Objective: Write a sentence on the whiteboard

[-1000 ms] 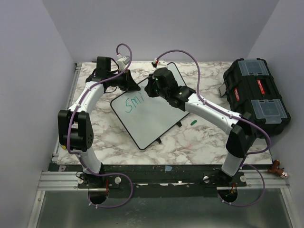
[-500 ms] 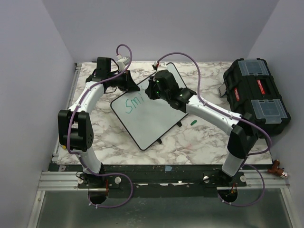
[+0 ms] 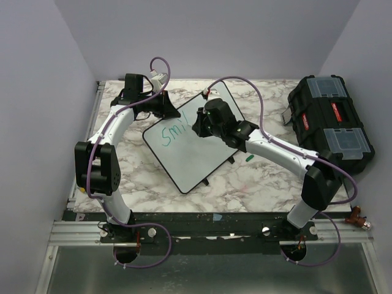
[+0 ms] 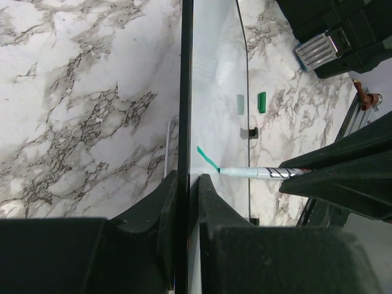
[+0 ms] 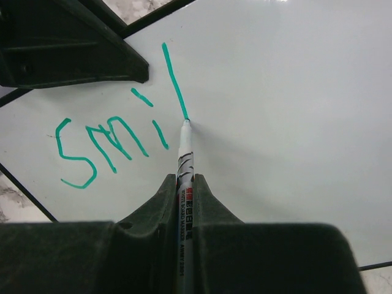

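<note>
The whiteboard [image 3: 197, 157] lies slantwise on the marble table. Its sentence [image 3: 173, 133] reads "Smil" in green [image 5: 110, 144]. My right gripper [image 3: 199, 126] [image 5: 185, 179] is shut on a white marker [image 5: 184, 160], whose tip touches the board at the lower end of the long "l" stroke. My left gripper [image 3: 169, 111] [image 4: 185, 177] is shut on the whiteboard's black-framed far edge, beside the "i". The left wrist view shows the board [image 4: 217, 92] edge-on, with the marker [image 4: 263, 173] ending a green stroke.
A black toolbox [image 3: 331, 122] [image 4: 331, 30] stands at the table's right side. A small green marker cap [image 3: 248, 158] [image 4: 262, 101] lies on the marble just right of the board. Grey walls close in the table on three sides.
My right gripper has moved toward the near right across the board, and a long "l" stroke now follows "Smi". The left arm and the board have not moved.
</note>
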`<action>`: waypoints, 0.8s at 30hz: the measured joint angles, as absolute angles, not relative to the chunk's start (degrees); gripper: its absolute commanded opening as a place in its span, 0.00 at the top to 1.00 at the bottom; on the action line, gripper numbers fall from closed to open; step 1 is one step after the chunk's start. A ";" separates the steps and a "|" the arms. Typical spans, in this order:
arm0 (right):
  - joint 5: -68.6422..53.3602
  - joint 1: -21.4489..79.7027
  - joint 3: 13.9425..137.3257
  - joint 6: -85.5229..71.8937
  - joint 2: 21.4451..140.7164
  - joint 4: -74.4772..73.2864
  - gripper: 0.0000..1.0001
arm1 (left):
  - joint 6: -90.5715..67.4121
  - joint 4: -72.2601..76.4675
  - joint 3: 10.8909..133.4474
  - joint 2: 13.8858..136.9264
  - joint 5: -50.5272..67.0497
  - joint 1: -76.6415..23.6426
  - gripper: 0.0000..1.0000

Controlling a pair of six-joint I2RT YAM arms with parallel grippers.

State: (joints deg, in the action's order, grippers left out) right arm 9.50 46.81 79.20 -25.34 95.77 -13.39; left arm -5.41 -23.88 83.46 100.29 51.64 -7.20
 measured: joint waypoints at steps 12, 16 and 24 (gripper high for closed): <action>10.13 46.81 77.32 -25.47 94.70 -13.39 0.99 | -5.41 -23.88 83.46 100.29 51.62 -7.22 1.00; 11.66 46.89 77.32 -25.30 94.70 -13.58 0.99 | -5.41 -23.86 83.46 100.29 51.62 -7.25 1.00; 15.11 46.85 81.45 -23.62 96.05 -16.99 0.99 | -5.43 -23.68 83.53 100.29 51.64 -7.29 1.00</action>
State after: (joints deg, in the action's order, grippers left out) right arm 15.11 46.85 81.45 -23.62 96.05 -16.99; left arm -5.43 -23.68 83.53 100.29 51.64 -7.29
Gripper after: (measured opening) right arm 0.116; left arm 0.144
